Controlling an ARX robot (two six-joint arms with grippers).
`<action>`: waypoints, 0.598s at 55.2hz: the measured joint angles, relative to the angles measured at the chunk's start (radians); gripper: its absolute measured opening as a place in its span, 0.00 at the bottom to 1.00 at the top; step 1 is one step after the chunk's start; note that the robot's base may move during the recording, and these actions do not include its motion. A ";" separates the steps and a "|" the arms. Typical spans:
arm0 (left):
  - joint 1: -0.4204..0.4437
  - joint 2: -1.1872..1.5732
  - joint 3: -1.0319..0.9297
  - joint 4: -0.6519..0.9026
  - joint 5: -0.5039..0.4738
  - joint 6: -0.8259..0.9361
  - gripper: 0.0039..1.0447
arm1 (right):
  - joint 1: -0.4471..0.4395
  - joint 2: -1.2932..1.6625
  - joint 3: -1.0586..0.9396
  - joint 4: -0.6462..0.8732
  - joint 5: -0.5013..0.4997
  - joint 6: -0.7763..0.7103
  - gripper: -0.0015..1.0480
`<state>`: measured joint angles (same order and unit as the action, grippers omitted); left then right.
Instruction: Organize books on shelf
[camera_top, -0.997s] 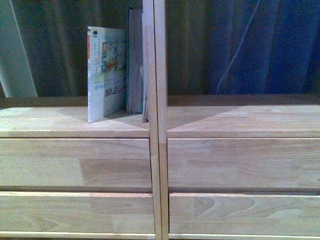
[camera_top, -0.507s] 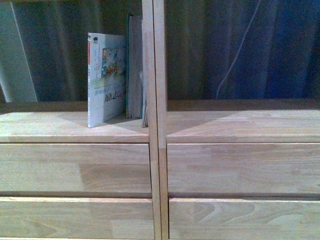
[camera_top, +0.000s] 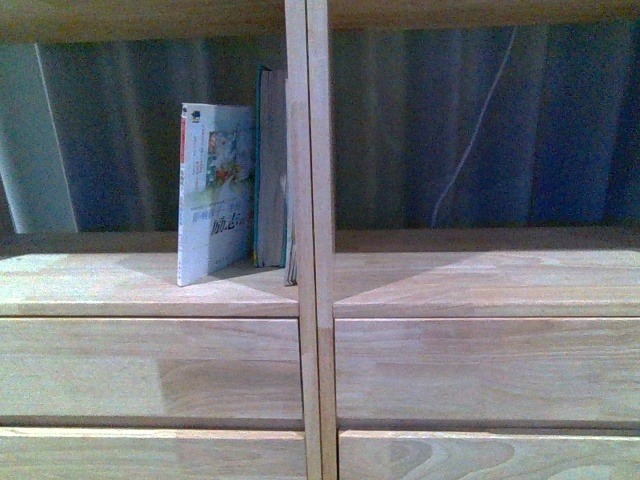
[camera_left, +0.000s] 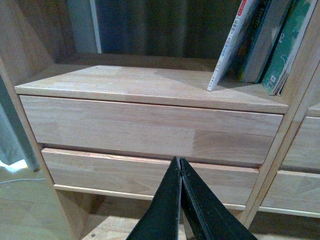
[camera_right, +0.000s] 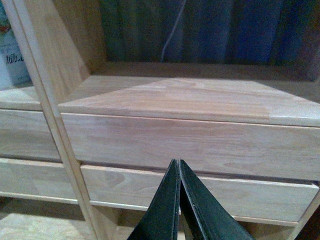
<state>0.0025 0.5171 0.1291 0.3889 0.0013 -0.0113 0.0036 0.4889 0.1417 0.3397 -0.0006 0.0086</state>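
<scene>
Shelf (camera_top: 150, 285): light natural-wood unit, seen close. A double central upright (camera_top: 306, 240) splits it into a left and a right bay. Each bay has a flat ledge above two plain drawer fronts (camera_top: 150, 368). The lowest drawer fronts are cut off by the lower edge of the front view; legs are out of view.

Books, left bay, standing on the ledge at its right end, against the upright:
- White paperback (camera_top: 214, 190), thin, illustrated cover with large characters, red strip along the spine edge. It is the outermost of the group, leaning slightly so that its foot stands apart from the neighbours. In the left wrist view (camera_left: 231, 47) its top is cut off.
- Teal-covered books (camera_top: 270, 165), taller, packed between the paperback and the upright. How many there are cannot be told in the front view; the left wrist view (camera_left: 282, 47) shows at least two or three, tops cut off.

Right bay: ledge (camera_right: 200, 100) bare wood. Behind it hangs a dark curtain (camera_top: 560, 130), with a thin pale cord (camera_top: 475, 125) running down it.

Left gripper (camera_left: 180, 167): dark fingers pressed together to a point, holding nothing, in front of the left bay's drawer fronts.

Right gripper (camera_right: 177, 170): fingers likewise pressed together, empty, before the right bay's drawer fronts.

Neither arm shows in the front view.
</scene>
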 joint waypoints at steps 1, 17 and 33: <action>0.000 -0.011 -0.006 -0.005 0.000 0.000 0.03 | -0.001 -0.010 -0.008 -0.001 0.001 0.000 0.03; 0.000 -0.132 -0.065 -0.069 0.000 0.000 0.03 | -0.002 -0.121 -0.071 -0.048 0.000 -0.002 0.03; 0.000 -0.226 -0.101 -0.112 -0.001 0.000 0.03 | -0.002 -0.211 -0.104 -0.106 0.000 -0.002 0.03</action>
<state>0.0021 0.2909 0.0277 0.2768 0.0002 -0.0109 0.0021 0.2779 0.0380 0.2337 -0.0010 0.0063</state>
